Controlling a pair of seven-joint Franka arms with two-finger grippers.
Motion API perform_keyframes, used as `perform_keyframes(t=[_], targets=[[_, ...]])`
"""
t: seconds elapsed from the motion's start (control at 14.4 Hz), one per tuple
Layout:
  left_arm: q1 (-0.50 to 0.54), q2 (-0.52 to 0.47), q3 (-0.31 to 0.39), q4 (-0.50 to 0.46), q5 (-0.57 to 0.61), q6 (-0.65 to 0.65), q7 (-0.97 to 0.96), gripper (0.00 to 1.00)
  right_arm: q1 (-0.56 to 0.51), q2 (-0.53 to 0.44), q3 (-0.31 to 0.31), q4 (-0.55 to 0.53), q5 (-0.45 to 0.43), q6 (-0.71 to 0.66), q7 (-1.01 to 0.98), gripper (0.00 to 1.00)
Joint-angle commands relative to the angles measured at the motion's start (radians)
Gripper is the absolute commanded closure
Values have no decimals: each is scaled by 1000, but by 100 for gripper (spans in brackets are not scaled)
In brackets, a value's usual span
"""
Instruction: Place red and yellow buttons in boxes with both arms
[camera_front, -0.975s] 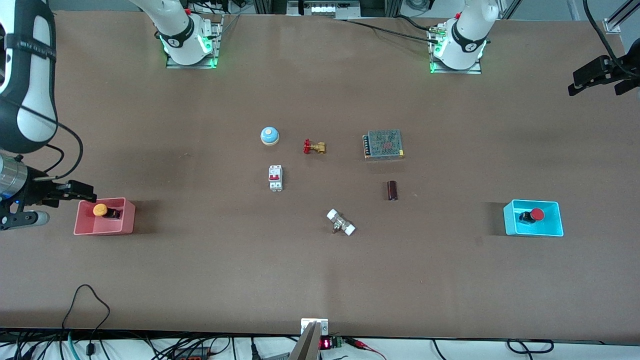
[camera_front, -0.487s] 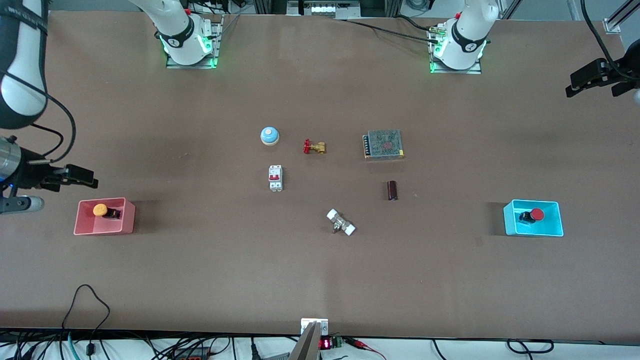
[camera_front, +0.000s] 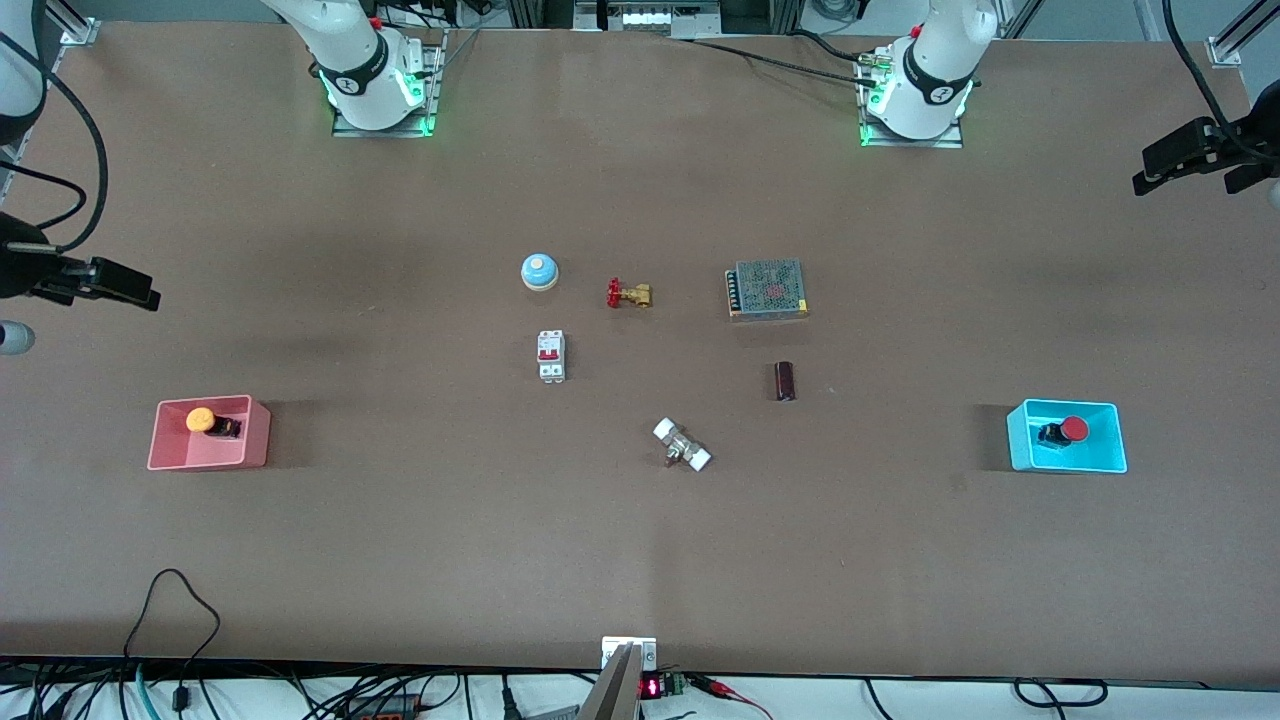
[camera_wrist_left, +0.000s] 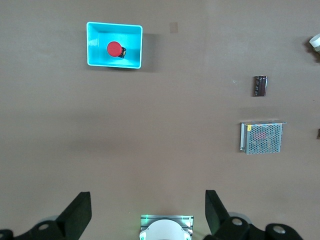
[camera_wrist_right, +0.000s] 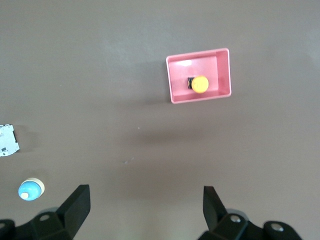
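From the front camera: orange-yellow button (camera_front: 201, 420) lying inside the pink-red bin (camera_front: 165, 455) at the right arm's end of the table; red button (camera_front: 1072, 429) lying inside the cyan bin (camera_front: 1020, 450) at the left arm's end. Right gripper (camera_front: 125, 284) up in the air over bare table at the right arm's end, away from the pink-red bin and empty. Left gripper (camera_front: 1190, 155) raised over the table edge at the left arm's end, well apart from the cyan bin, also empty. Between the bins, mid-table: blue-and-white dome bell (camera_front: 539, 271), brass valve with a red handle (camera_front: 628, 294), meshed power supply (camera_front: 767, 289), white circuit breaker (camera_front: 551, 355), dark cylinder (camera_front: 785, 381), and, nearest the camera, a small metal fitting with white ends (camera_front: 682, 445). From the left wrist: both black fingers (camera_wrist_left: 77, 219) spread wide with nothing between them; cyan bin (camera_wrist_left: 95, 59) below with the red button (camera_wrist_left: 114, 49) inside; power supply (camera_wrist_left: 261, 137) and dark cylinder (camera_wrist_left: 259, 85) also seen. From the right wrist: fingers (camera_wrist_right: 75, 209) likewise wide apart and empty; pink-red bin (camera_wrist_right: 224, 75) with the orange-yellow button (camera_wrist_right: 200, 84) in it; dome bell (camera_wrist_right: 31, 189) and the circuit breaker (camera_wrist_right: 8, 140) at the frame edge.
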Motion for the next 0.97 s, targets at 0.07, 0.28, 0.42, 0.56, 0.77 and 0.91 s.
perform_keyframes(t=[0.07,0.28,0.42,0.56,0.77,0.91], targets=[[-25,-16,29,-17,-15,14,20,0,-9,-81,20,-119,-19,41,20,0],[-32,-16,38,-17,-15,14,20,0,-6,-129,18,-169,-19,45,-11,0],[-32,-16,38,-17,-15,14,20,0,-7,-138,18,-169,-19,38,-37,0],[-32,-14,38,-17,-13,14,17,0,-7,-143,18,-169,-19,35,-37,0],[-30,-13,37,-12,-10,20,14,0,-7,-145,18,-167,-19,35,-35,0],[-25,-13,35,-12,-7,32,14,0,-7,-151,18,-167,-19,35,-34,0]])
